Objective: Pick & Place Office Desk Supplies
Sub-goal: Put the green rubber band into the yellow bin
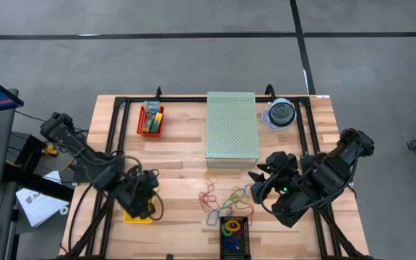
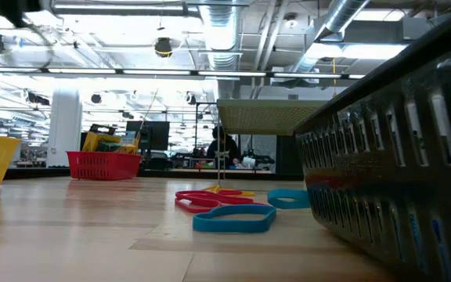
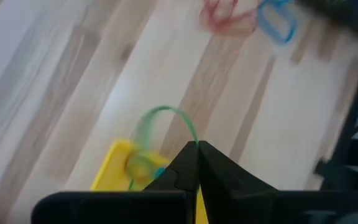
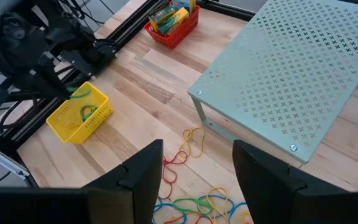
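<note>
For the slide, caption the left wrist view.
Left gripper, shut on a green rubber band, hangs over the yellow basket on the wooden table.

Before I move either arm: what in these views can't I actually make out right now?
- Yellow basket: in the high view the left gripper covers most of it; its contents are uncountable.
- Green rubber band: blurred in the left wrist view, pinched by shut fingers.
- Black basket: cut off by the low view's edge; its inside is hidden.
- Loose rubber bands: too small to count from above.
- Right gripper: open, nothing between the fingers.
</note>
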Robot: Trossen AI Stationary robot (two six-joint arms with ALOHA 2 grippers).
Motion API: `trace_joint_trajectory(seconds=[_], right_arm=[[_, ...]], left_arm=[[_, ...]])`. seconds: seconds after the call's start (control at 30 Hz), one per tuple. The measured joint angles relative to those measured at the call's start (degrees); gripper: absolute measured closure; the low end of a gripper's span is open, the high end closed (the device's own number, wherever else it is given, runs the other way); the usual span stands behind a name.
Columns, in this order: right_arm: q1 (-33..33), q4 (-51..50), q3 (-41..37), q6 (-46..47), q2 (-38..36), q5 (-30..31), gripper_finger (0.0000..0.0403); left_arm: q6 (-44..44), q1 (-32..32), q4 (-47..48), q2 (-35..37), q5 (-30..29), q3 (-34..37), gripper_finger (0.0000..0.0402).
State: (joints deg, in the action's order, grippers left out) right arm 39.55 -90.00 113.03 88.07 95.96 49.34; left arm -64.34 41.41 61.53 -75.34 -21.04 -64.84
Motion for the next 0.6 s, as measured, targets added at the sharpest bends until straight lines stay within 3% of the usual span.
trace_joint_trajectory(seconds=[0.13, 0.33, 0.6], right_arm=[[-0.02, 0.00, 0.00, 0.01, 0.00, 0.00, 0.0212], [-0.01, 0.00, 0.00, 0.01, 0.00, 0.00, 0.0212], [0.00, 0.00, 0.00, 0.01, 0.00, -1.91, 0.0212]], left_arm=[[-9.40, 4.31, 2.79, -0.22, 0.07, 2.45, 0.0401], [-26.66, 11.08, -1.16, 0.25, 0.88, 11.77, 0.0401], [-37.90, 14.03, -9.49, 0.25, 1.59, 19.79, 0.0381]])
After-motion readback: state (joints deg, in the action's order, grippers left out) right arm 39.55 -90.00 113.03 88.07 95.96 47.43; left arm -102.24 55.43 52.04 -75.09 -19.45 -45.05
